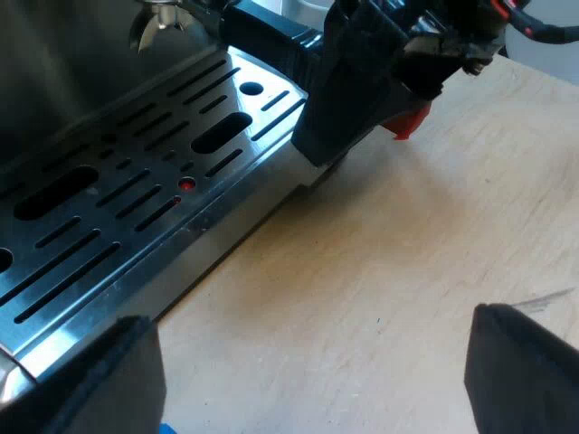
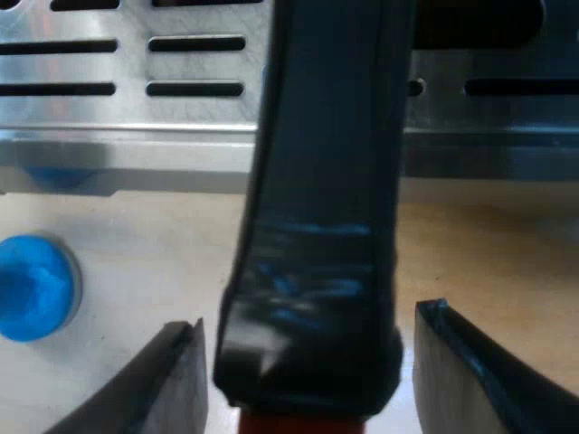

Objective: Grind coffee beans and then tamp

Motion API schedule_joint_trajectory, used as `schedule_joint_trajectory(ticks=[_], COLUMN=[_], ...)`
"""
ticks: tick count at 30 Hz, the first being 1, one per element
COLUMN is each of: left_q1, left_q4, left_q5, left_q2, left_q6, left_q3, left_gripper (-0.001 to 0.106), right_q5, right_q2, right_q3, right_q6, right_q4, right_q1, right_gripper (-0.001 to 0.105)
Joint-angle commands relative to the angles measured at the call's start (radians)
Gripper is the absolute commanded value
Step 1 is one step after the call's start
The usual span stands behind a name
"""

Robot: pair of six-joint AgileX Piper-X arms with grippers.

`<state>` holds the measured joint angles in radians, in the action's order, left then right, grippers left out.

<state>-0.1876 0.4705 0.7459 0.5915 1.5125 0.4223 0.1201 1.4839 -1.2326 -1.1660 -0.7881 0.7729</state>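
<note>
Wood table (image 1: 389, 271), machine tray (image 1: 118, 208) at its edge: right gripper (image 2: 308, 362) spread around handle (image 2: 317, 181) (slight gaps, not clamped), tamper (image 2: 32, 287) near tray, left gripper (image 1: 312, 362) spread wide, empty, over table.

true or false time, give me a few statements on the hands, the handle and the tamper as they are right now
1. The right hand has a finger on each side of the holder's dark handle, with a gap on both sides. True.
2. The blue tamper stands on the drip tray. False: the tamper stands on the wooden table, beside the tray.
3. The left hand is shut on the tamper. False: it is open, over bare table near the tray's edge.
4. The handle has a red end. True.
</note>
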Motion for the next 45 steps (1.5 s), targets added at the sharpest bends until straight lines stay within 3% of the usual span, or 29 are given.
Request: schedule_joint_trajectory(ticks=[1, 37, 40, 45], left_q1=[-0.004, -0.004, -0.004, -0.004], left_q4=[-0.003, -0.003, -0.003, -0.003], left_q5=[0.014, 0.014, 0.014, 0.014], left_q2=[0.002, 0.002, 0.002, 0.002], left_q6=[-0.008, -0.008, -0.008, -0.008], left_q3=[0.002, 0.002, 0.002, 0.002], left_gripper=[0.07, 0.07, 0.07, 0.07], right_q5=[0.019, 0.034, 0.034, 0.034], right_q2=[-0.004, -0.004, -0.004, -0.004], right_q3=[-0.009, -0.009, -0.009, -0.009], right_q6=[0.0, 0.002, 0.002, 0.002], right_q4=[-0.001, 0.02, 0.018, 0.017], right_q1=[0.001, 0.001, 0.001, 0.001], right_gripper=[0.052, 0.051, 0.039, 0.003])
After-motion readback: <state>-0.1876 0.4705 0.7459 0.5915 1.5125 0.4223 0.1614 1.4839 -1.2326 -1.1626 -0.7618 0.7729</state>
